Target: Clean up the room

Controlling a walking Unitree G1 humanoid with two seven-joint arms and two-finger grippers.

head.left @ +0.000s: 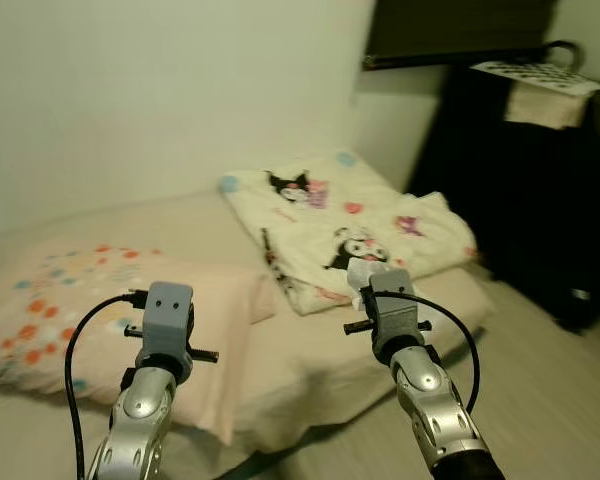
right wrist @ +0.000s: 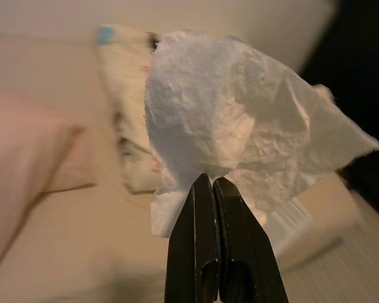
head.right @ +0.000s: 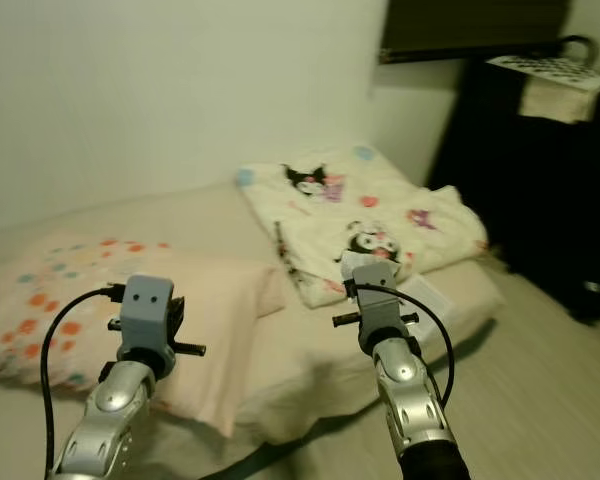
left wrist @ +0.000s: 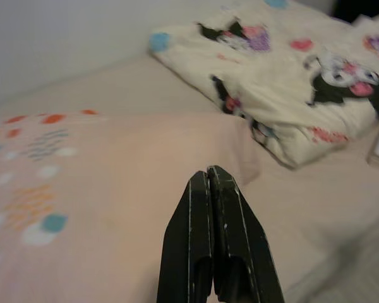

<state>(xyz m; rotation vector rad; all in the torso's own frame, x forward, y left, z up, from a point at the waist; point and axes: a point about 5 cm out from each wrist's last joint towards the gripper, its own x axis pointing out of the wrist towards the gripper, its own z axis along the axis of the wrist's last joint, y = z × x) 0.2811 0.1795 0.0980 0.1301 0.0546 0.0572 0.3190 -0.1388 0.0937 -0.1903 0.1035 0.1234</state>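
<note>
Dim, warm indoor light, soft all over.
Head views slightly blurred; the far right corner falls into deep shadow; wrist views smear beyond the sharp black fingers (left wrist: 216,240).

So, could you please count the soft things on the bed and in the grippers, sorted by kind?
Pillow: 1
Folded blanket: 1
Tissue, held in the right gripper: 1
Total: 3

Mattress (head.left: 310,350) on floor (head.left: 560,400), against far wall (head.left: 160,90). Pillow (head.left: 110,300) on mattress at left; folded blanket (head.left: 350,225) on it at right, farther back. Dark cabinet (head.left: 540,190) far right. Right end effector (right wrist: 213,182) holds tissue (right wrist: 240,126) above mattress's near right; left end effector (left wrist: 208,173) over pillow.
</note>
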